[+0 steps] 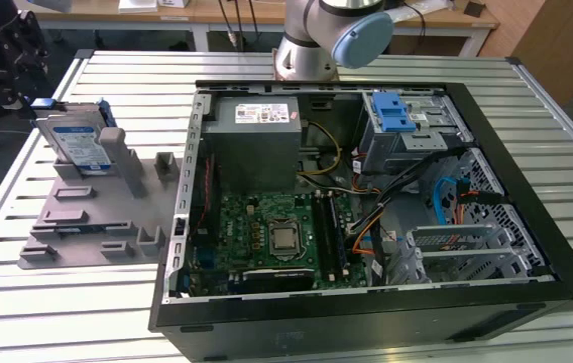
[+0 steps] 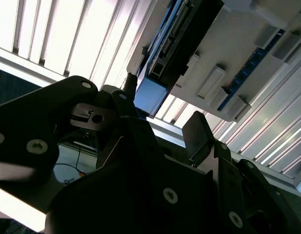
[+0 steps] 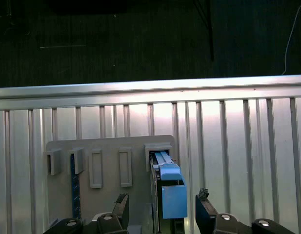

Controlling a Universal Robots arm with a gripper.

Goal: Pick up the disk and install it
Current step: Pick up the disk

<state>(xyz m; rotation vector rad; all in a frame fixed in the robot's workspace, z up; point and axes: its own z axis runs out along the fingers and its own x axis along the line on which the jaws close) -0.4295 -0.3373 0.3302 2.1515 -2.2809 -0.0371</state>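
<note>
Gripper (image 3: 163,196): jaws spread wide, nothing held. In the first wrist view the two dark fingertips (image 3: 204,196) stand on either side of the disk's blue end, with a gap showing on each side.

Disk (image 1: 72,140): stands on edge in a slot of the grey holder fixture (image 1: 75,219), label facing out, blue side rails visible. In the second wrist view the disk (image 2: 155,92) shows its blue end face just beyond the fingers.

The fixture lies on the slatted aluminium table (image 1: 65,302), at the exterior view's left, just beside the open computer case (image 1: 528,302). The disk is outside the case.

Inside the case: grey power supply (image 1: 256,144) with a white sticker, motherboard (image 1: 266,227), and a drive cage with a blue latch (image 1: 395,113) toward the exterior view's right.

The arm's base (image 1: 312,45) rises at the table's far edge behind the case.
</note>
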